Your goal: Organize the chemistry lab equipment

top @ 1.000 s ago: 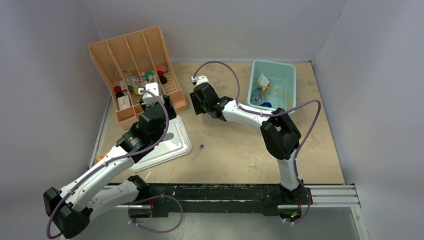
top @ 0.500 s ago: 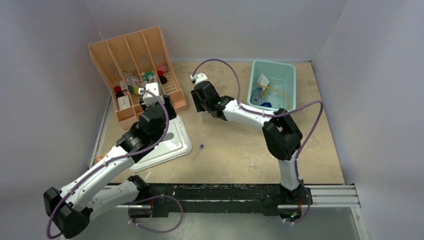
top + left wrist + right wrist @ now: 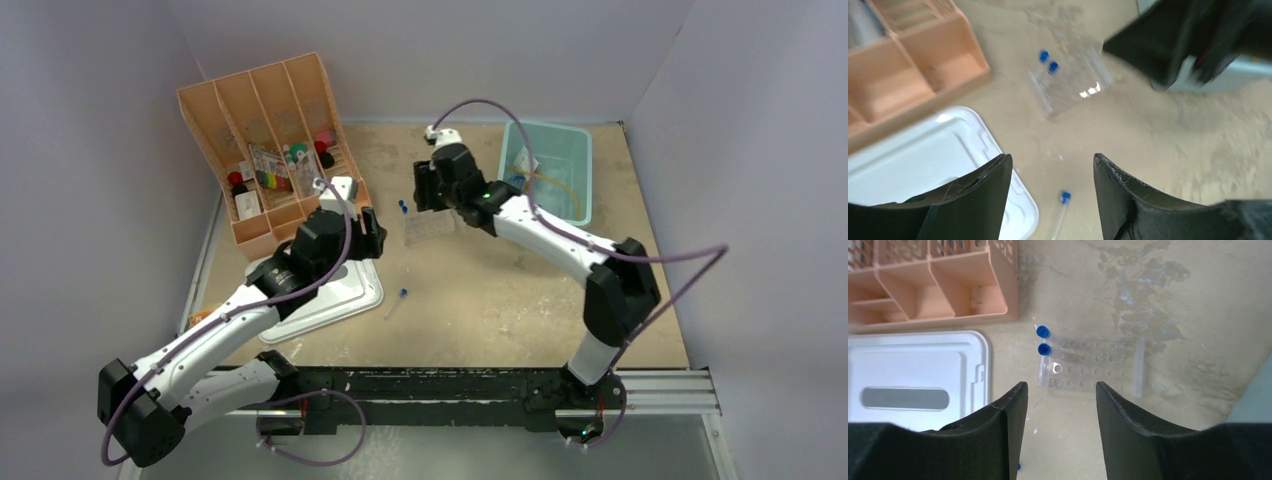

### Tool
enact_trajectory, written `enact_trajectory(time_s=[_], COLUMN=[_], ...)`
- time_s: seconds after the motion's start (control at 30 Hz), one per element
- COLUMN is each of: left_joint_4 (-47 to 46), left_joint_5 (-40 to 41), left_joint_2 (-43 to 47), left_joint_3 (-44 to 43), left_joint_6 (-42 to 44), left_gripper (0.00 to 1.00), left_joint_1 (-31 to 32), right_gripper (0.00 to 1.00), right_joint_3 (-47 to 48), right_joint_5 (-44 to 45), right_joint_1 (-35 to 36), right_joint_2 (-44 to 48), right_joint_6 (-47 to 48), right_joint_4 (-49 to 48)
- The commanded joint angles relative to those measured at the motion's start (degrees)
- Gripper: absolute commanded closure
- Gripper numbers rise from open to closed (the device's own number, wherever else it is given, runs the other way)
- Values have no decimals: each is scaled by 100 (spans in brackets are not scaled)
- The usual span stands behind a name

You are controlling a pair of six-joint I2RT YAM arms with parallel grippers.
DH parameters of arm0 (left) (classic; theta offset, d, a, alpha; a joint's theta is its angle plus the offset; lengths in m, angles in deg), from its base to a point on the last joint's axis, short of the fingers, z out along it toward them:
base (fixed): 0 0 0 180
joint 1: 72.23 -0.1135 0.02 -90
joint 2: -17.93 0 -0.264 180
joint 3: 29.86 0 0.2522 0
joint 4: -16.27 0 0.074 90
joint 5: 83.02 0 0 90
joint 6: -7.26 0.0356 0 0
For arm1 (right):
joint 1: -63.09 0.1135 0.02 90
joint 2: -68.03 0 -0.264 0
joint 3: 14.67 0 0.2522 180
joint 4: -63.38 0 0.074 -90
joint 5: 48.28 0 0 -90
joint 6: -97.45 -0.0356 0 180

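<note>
Well, the right end effector [image 3: 1059, 388] hung released over the clear holed rack [image 3: 1093, 365], nearer the worktop's far edge, two blue-capped tubes [image 3: 1043, 332] at its end. The left end effector [image 3: 1050, 161], also released, hovered above one loose tube [image 3: 1064, 197] beside the white lid [image 3: 923, 150]. Sorting seemed roughly half done.

We see pale grey walls [image 3: 450, 50] closing in a worn, stained tan tabletop [image 3: 500, 300], evenly lit, with a black rail [image 3: 450, 385] along its near edge.
</note>
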Motion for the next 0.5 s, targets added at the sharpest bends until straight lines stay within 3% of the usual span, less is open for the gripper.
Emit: enact_trajectory(time_s=[0.0,0.13,0.27,0.37,0.47], left_joint_4=[-3,6,299,446,621], left_joint_5=[-1768,-1653,-1288,-1148,-918], left_joint_2=[-306,-898,-1731,-2194,-2453], left_joint_3=[291,463,351,343,282], left_joint_6=[-318,-395,-493,-547,-552], left_gripper=[40,41,50,56,55], left_joint_1=[31,523,1210,1309,1315], right_gripper=[44,43,43,43,44], right_joint_3=[-465,-733,-972,-1171,-1346], right_joint_5=[-610,-675,-697,-639,-610], right_joint_1=[-290,-447,-552,-588,-620], right_joint_2=[944,1356,1628,1795,1939], right_joint_6=[-655,-906,-1050,-1136,-1238], right_joint_4=[100,216,207,152,124])
